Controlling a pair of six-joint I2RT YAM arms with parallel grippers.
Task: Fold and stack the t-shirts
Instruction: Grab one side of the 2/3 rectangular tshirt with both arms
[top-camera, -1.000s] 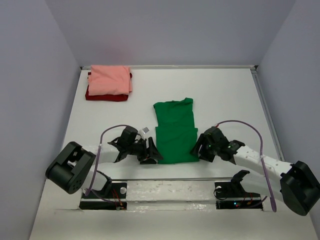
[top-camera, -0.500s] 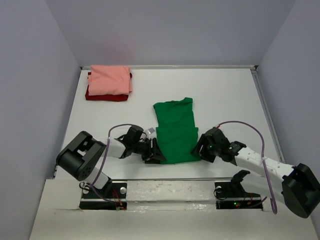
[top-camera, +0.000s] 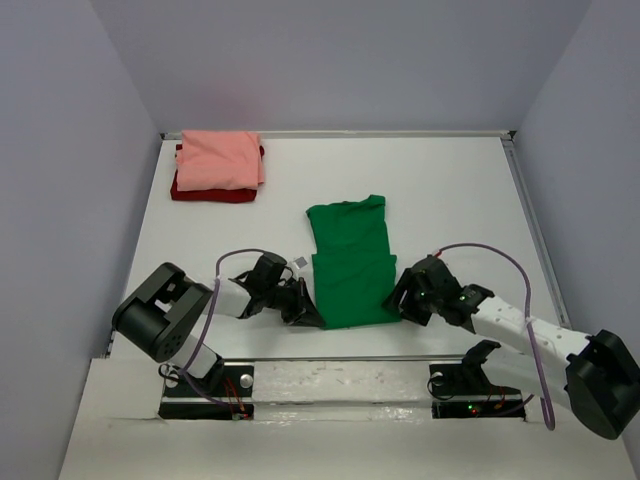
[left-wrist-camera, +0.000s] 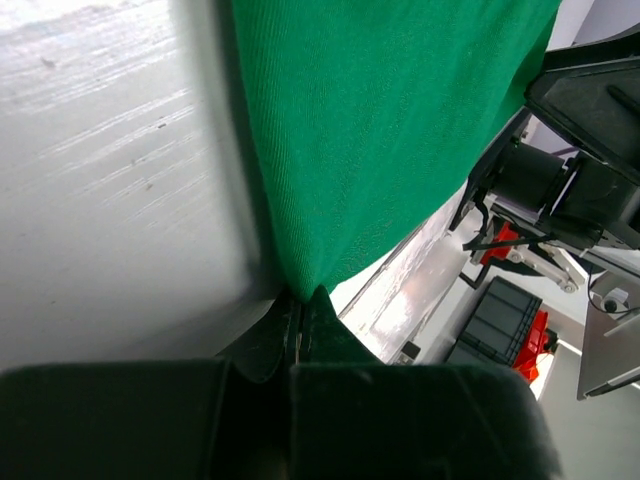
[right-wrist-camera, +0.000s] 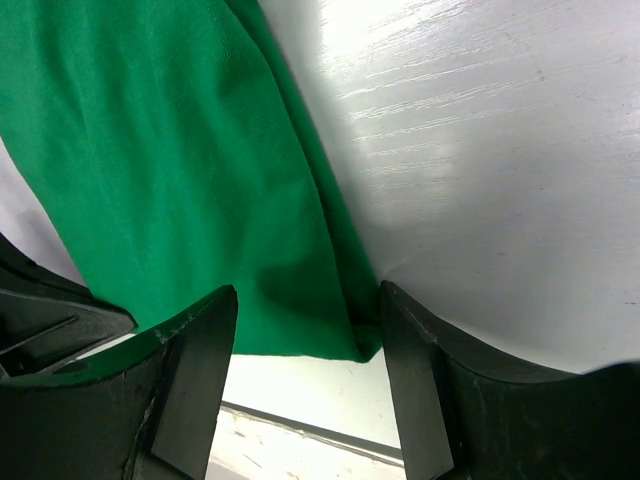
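A green t-shirt (top-camera: 349, 262) lay folded on the white surface (top-camera: 450, 190), the left hand (top-camera: 305, 308) at its near-left corner, the right hand (top-camera: 400, 300) at its near-right corner. Well beyond its left side, a pink t-shirt (top-camera: 220, 158) topped a dark red t-shirt (top-camera: 210, 191).

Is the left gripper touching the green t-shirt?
Touching. The left wrist view shows the left gripper shut on a corner of the green t-shirt, cloth pinched between its fingers.
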